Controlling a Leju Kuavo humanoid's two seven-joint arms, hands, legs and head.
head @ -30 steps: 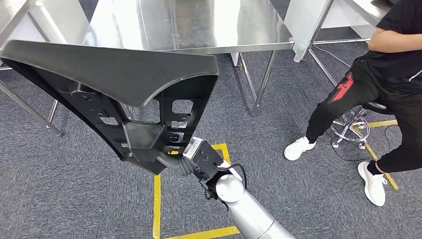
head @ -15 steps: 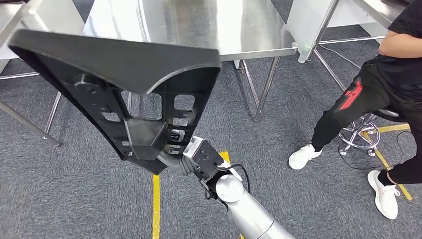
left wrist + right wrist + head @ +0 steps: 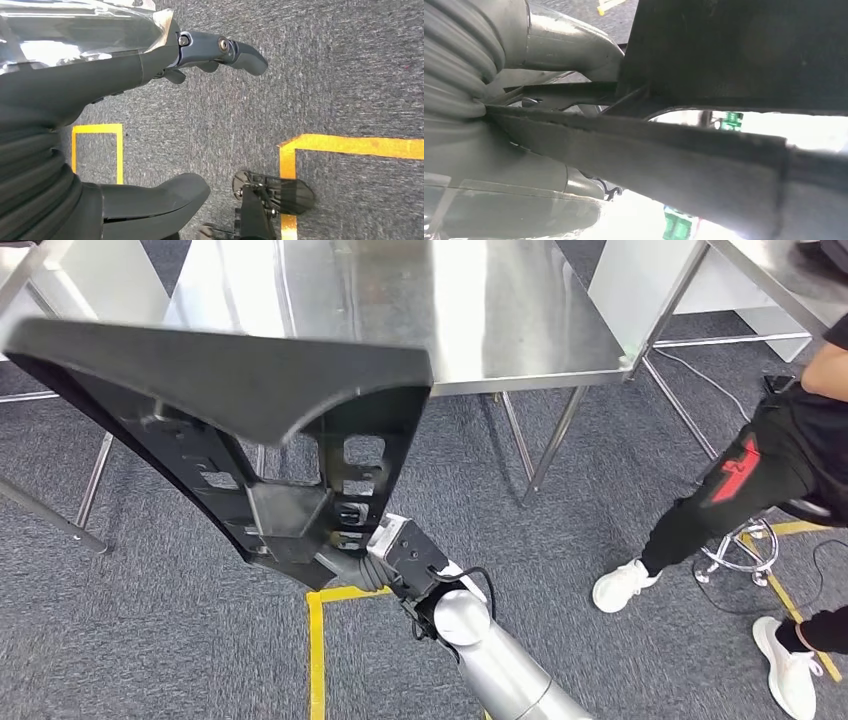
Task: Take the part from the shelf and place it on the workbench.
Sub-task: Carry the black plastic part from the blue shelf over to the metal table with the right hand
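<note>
- Part (image 3: 250, 430), big, black and wedge-shaped, is up in the air in front of me, its narrow lower end gripped in my right hand (image 3: 375, 562); its wide flat top edge hides part of the near edge of the steel table (image 3: 480, 310).
- Right fingers (image 3: 569, 47) are closed on it: in the right wrist view my thumb and the grey cover sit tight against the dark ribbed plastic.
- Left hand (image 3: 100, 125) hangs low over the grey carpet (image 3: 150, 640) holding nothing, fingers (image 3: 235, 50) apart, above the yellow floor tape (image 3: 350, 146).
- What has changed in the last second: the whole view has slid, so my body has moved, not the things. The table's right leg (image 3: 550, 440) and the seated person (image 3: 760, 480) on the stool (image 3: 745, 545) have drifted to the right, and more of the table top shows now. The part sits in almost the same spot relative to my arm, so the grip has not slipped.
- My reading: the pick from the shelf is done and I am in the carry, closing on the table. The part is not yet resting on anything.
- Next I judge I must get nearer, then lift the long piece past the table edge and lay it flat before letting go.
- Risk: with so long a part held at one end, its far tip could knock the table rim.
</note>
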